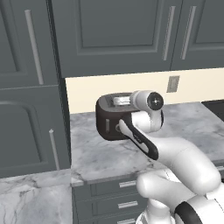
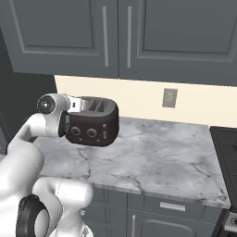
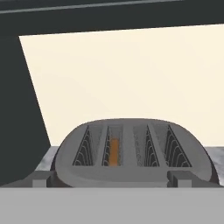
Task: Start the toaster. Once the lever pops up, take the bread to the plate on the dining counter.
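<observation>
So I've got the arm [image 1: 183, 166] reaching in toward the toaster [image 2: 90, 122], which sits on the marble bench [image 2: 157, 157] close to the cream back wall [image 2: 139, 99], under the grey upper cabinets [image 2: 139, 37]. In the left base view the toaster [image 1: 114, 118] is partly hidden behind the white wrist, and the tall grey cabinet [image 1: 30, 87] stands just to its left. From the right base view I can see its two round front knobs and the silver slotted top.

The hand [image 3: 111, 183] is spread wide with nothing between the fingers; its two tips just peek up at the bottom of the hand view, one toward each end of the toaster [image 3: 133, 151]. That view looks straight across the slotted top, and the bread [image 3: 113, 152] shows as a thin golden-orange strip sitting down inside the second slot from the left.

There's a wall outlet [image 2: 170, 97] on the cream wall off to the right of the toaster, and grey drawers [image 1: 113, 197] run under the bench edge.
</observation>
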